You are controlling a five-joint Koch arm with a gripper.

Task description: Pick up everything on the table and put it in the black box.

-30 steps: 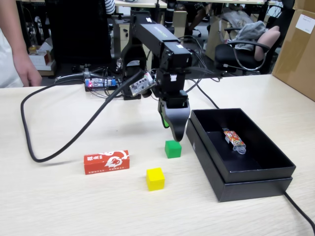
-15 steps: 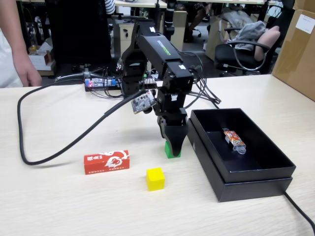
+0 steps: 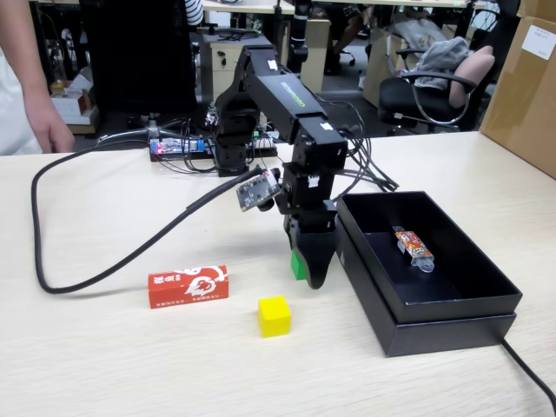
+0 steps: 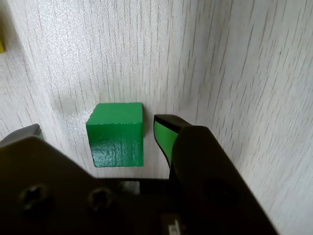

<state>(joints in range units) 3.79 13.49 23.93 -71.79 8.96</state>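
The green cube [image 4: 117,132] rests on the wood-grain table [image 4: 234,58] between my gripper's [image 4: 98,126] open jaws, nearer the right one, with a small gap on the right and a wide one on the left. In the fixed view the gripper [image 3: 311,271] is down at the table, hiding most of the green cube [image 3: 297,266]. A yellow cube [image 3: 274,315] lies in front of it. To the left lies the red carton [image 3: 188,286]. The black box [image 3: 452,328] stands just right of the gripper.
An orange snack packet [image 3: 413,246] lies inside the black box. A thick black cable [image 3: 104,261] loops over the table on the left. A person's arm [image 3: 35,78] is at the far left, and a brown carton [image 3: 526,87] stands at the back right.
The arm has come down and forward, from above the green cube to table level, with the jaws now on either side of the cube. The cubes and the carton have not moved.
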